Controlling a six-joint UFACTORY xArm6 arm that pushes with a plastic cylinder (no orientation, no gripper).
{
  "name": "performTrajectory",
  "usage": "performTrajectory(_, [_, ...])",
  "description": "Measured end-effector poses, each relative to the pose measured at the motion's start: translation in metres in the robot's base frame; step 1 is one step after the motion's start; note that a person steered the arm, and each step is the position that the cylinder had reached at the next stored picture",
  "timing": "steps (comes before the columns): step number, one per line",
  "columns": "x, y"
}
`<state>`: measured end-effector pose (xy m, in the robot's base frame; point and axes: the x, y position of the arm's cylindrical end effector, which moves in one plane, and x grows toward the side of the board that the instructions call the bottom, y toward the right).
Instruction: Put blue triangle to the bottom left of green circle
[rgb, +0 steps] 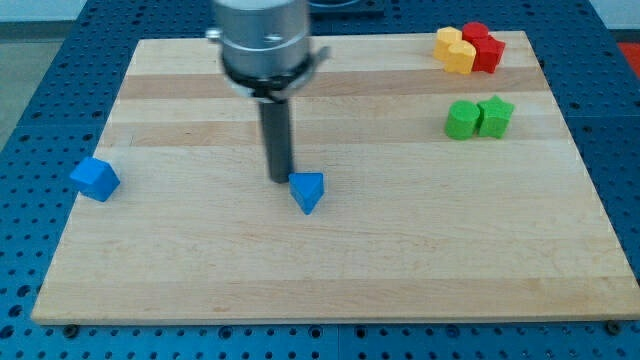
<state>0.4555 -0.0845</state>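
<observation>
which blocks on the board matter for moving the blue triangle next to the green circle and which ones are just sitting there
Part of the job:
blue triangle, just right of my tip
green circle, at the view's right

Just lying about:
green star, beside the circle
yellow blocks and red blocks, top right corner
blue cube, left edge

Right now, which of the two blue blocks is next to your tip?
The blue triangle near the board's middle: my tip sits just at its upper left. The other blue block lies far off at the view's left edge.
</observation>
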Motion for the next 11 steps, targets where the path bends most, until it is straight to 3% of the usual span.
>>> performTrajectory(1, [0.026,-0.018])
performTrajectory(2, [0.051,0.019])
performTrajectory(4, [0.029,0.167])
performTrajectory(5, [0.042,0.163])
performTrajectory(6, [0.061,0.101])
performTrajectory(7, [0.053,0.039])
performTrajectory(8, [0.016,0.035])
performTrajectory(10, [0.016,0.18])
performTrajectory(11, [0.017,0.17])
